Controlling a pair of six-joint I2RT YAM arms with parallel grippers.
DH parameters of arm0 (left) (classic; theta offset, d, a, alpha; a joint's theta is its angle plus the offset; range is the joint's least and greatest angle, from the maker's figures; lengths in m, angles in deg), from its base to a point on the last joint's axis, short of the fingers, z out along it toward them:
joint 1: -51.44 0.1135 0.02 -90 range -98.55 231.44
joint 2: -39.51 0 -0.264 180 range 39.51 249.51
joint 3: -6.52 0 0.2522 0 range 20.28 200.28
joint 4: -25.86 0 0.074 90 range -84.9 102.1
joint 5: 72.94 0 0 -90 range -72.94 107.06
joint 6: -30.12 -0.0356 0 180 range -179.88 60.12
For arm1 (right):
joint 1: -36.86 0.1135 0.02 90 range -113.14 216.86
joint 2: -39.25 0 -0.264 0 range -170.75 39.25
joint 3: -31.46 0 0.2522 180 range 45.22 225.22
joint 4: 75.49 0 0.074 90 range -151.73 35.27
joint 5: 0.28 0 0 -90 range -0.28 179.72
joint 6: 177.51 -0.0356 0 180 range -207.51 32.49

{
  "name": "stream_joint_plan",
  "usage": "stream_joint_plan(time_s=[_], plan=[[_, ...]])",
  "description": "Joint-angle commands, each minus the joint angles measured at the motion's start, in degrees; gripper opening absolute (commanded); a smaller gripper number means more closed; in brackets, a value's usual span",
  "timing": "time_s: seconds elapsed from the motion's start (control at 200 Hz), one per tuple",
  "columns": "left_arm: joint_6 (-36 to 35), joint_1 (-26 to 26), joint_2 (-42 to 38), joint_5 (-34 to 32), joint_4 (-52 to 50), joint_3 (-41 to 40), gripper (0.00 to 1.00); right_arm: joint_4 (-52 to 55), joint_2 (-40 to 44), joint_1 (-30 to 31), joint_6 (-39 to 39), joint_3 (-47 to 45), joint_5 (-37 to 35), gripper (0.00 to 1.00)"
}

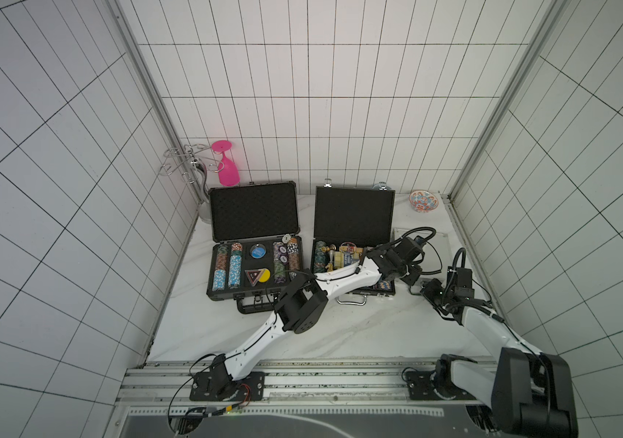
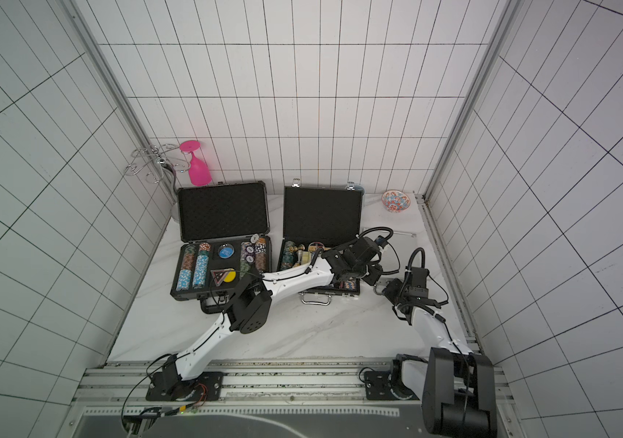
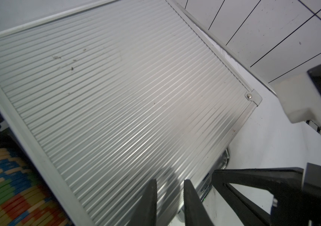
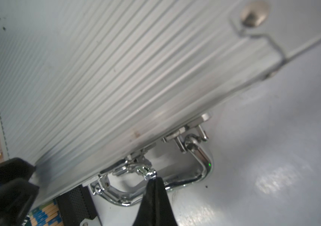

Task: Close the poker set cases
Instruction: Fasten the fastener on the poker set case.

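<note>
Where the right gripper (image 4: 153, 184) meets its work, fingers pressed together into one point, holding nothing: tip against the chrome latch (image 4: 146, 172), apparently to push it home. Just past the tip: chrome handle (image 4: 200, 170), lying flat on the table. Over the latch: small silver case (image 3: 116, 88), ribbed lid down. On that lid, near its front edge: left gripper (image 3: 170, 181), fingers narrowly spread, empty (likely bearing down to hold the lid seated). Beside the left gripper: medium black case (image 1: 353, 214), lid upright, chips (image 3: 9, 185) showing. Farther beyond: large dark-grey case (image 1: 255, 212), likewise open, awaiting closure.
</note>
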Motion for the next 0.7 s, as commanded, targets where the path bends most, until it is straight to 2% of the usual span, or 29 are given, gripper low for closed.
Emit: stream_joint_plan(time_s=[0.0, 0.695], plan=[[0.6, 0.6, 2.8, -1.1, -11.4, -3.2, 0.26, -2.4, -0.8, 0.6, -1.8, 0.3, -0.4, 0.03], [0.7, 0.6, 2.5, -1.1, -11.3, -3.0, 0.26, -7.0, -4.0, 0.6, -3.1, -1.4, 0.4, 0.04]])
